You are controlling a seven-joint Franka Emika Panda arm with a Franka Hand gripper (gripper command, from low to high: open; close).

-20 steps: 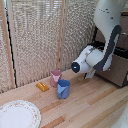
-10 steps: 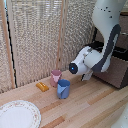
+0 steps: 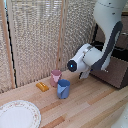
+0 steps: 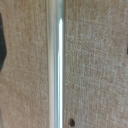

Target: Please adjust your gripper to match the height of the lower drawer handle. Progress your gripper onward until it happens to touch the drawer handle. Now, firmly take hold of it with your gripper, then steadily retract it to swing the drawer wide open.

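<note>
A pink cup, blue cup, orange block and patterned plate sit well apart from the drawer. The lower drawer handle fills the wrist view; whether the gripper grips it, I cannot tell.

The arm hid the jaws and the handle in the exterior view, so their state could not be told. The drawer was cut off by the frame edge. In the wrist view the handle ran blurred past both edges, one finger barely showing.
</note>
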